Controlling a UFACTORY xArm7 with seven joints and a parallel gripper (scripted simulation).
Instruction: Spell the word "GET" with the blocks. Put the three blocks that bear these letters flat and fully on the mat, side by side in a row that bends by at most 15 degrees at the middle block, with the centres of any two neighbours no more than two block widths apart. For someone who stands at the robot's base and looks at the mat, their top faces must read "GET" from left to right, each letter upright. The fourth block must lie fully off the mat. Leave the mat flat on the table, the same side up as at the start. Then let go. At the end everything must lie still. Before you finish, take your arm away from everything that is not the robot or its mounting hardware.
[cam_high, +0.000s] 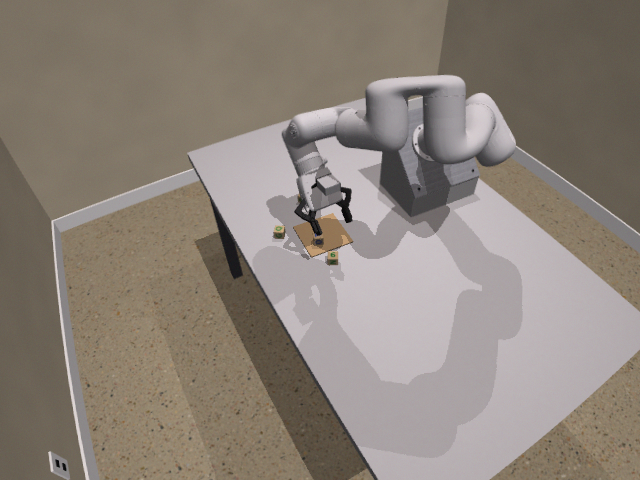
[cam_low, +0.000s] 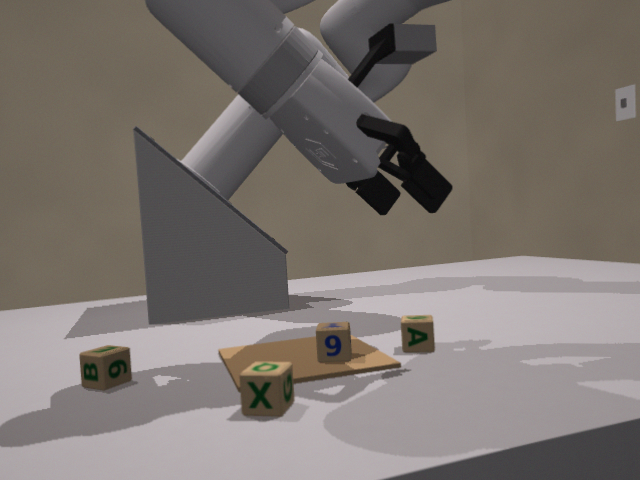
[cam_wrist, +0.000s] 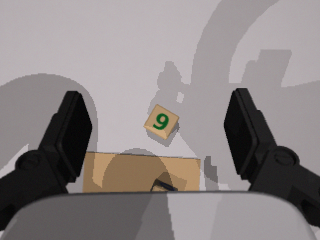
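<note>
pale counter (cam_high: 413, 310) (cam_low: 155, 444) (cam_wrist: 120, 40) carries the mat (cam_high: 336, 239) (cam_low: 279, 356) (cam_wrist: 140, 172) near its long edge opposite the base; on it sits one block, the blue 9 (cam_high: 318, 239) (cam_low: 333, 343) (cam_wrist: 160, 188), top unreadable. the a block (cam_high: 332, 258) (cam_low: 417, 334) (cam_wrist: 161, 121), x block (cam_high: 279, 231) (cam_low: 263, 390) and b block (cam_high: 299, 198) (cam_low: 104, 367) lie off it, so "get" looks largely unbuilt. the gripper (cam_high: 332, 225) (cam_low: 408, 206) (cam_wrist: 157, 107) hangs spread wide, holding and touching nothing.
</note>
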